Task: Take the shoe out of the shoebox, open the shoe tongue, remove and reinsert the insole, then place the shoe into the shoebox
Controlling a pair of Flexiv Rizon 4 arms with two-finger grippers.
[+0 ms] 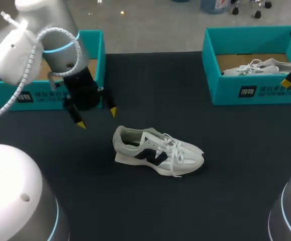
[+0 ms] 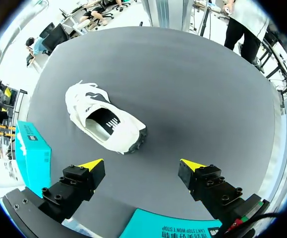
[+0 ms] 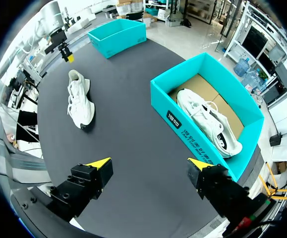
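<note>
On the dark table [image 1: 225, 165], near its middle: one white sneaker [image 1: 158, 153], standing on its sole outside both boxes, navy mark on its side, white laces [image 1: 174, 150] tied across the tongue; toe toward the right arm's side, heel toward the left arm's side; touched by neither arm.

Left shoebox [image 1: 97, 55]: teal, open-topped, at the rear left of the table, partly hidden behind the left arm.

Right shoebox [image 1: 251, 90]: teal, open-topped, at the rear right, well apart from the white sneaker; a second sneaker [image 1: 256, 68], also white, lies inside on the brown cardboard floor.

Left gripper [image 1: 96, 118]: hangs above the table just in front of the left shoebox; fingers spread wide, nothing between them; in the left wrist view the white sneaker lies ahead of it, heel end nearest, the dark insole [image 2: 105, 120] showing through the collar; a clear stretch of table separates the yellow tips from the heel.

Right gripper [image 3: 149, 162]: fingers likewise spread wide and holding nothing; held high near the right shoebox, whose front wall lies ahead of it; in the head view only one yellow tip shows, at the right edge.
</note>
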